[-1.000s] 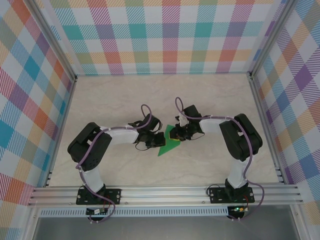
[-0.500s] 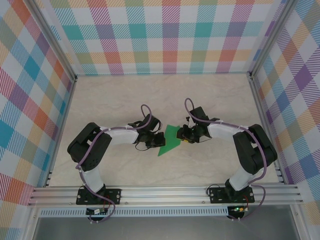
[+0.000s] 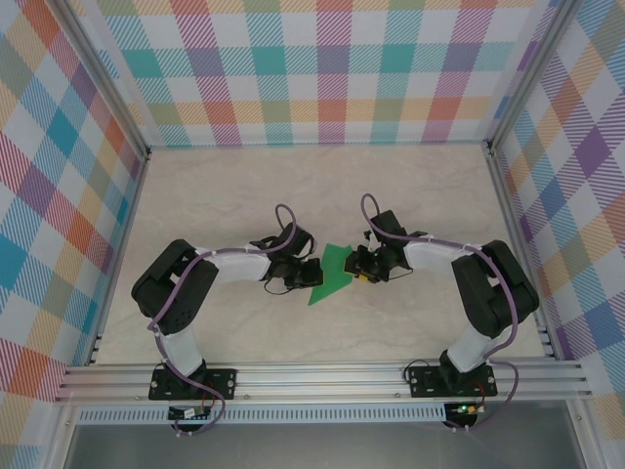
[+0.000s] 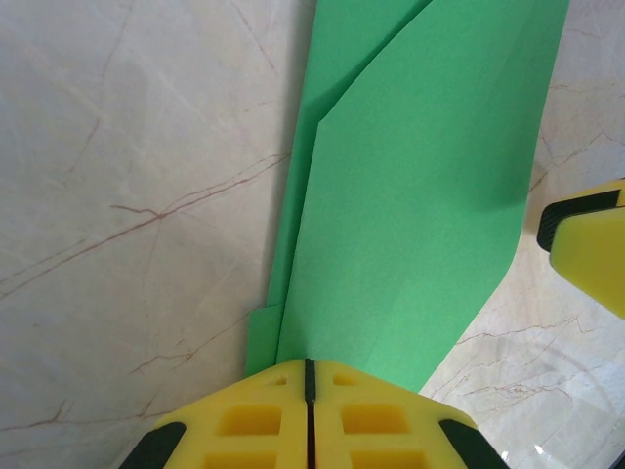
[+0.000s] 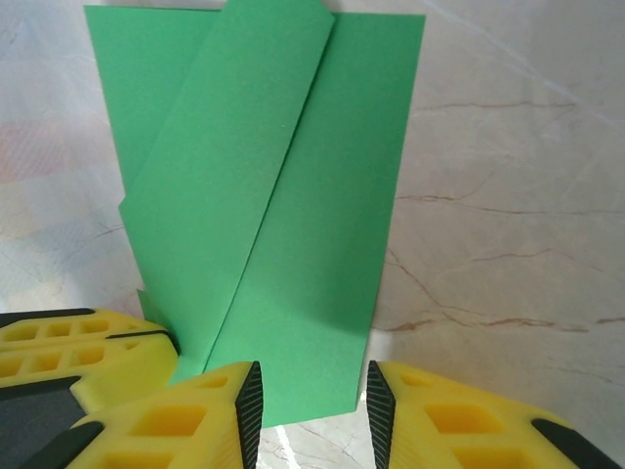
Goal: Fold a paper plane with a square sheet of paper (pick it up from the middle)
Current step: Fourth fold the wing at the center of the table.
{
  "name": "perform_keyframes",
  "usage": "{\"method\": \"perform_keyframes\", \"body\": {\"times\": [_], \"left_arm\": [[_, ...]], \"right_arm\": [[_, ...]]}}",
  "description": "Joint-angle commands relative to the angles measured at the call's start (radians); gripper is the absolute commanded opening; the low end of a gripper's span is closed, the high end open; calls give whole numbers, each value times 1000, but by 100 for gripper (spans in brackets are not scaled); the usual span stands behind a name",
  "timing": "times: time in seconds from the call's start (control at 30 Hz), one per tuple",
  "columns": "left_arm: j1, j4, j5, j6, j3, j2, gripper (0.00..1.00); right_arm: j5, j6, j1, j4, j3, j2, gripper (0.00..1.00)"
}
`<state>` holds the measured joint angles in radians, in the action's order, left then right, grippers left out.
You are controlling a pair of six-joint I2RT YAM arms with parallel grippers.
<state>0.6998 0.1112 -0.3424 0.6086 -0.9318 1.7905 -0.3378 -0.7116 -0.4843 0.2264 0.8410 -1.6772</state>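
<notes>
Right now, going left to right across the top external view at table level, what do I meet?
left arm → left gripper → green paper → right gripper → right arm

Two yellow fingers of the left gripper sit at the bottom. They are pressed tight together, with just a thin line between them. The green paper lies flat on the pale, stony table. Its near end goes in at the finger tips. The paper has folded flaps, one on top of another. At the right edge, the right arm's finger, yellow with a black pad, sits just beside the paper.
</notes>
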Motion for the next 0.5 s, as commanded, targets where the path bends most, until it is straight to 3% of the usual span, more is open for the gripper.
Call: {"method": "perform_keyframes", "body": {"times": [0.0,0.47], "left_arm": [[14,21,20,-11,27,6,7],[21,13,19,-7,33,13,7]], "right_arm": [[-30,-7,2,-13,-2,-34,36],[-116,-23,3,-94,4,-68,30]]}}
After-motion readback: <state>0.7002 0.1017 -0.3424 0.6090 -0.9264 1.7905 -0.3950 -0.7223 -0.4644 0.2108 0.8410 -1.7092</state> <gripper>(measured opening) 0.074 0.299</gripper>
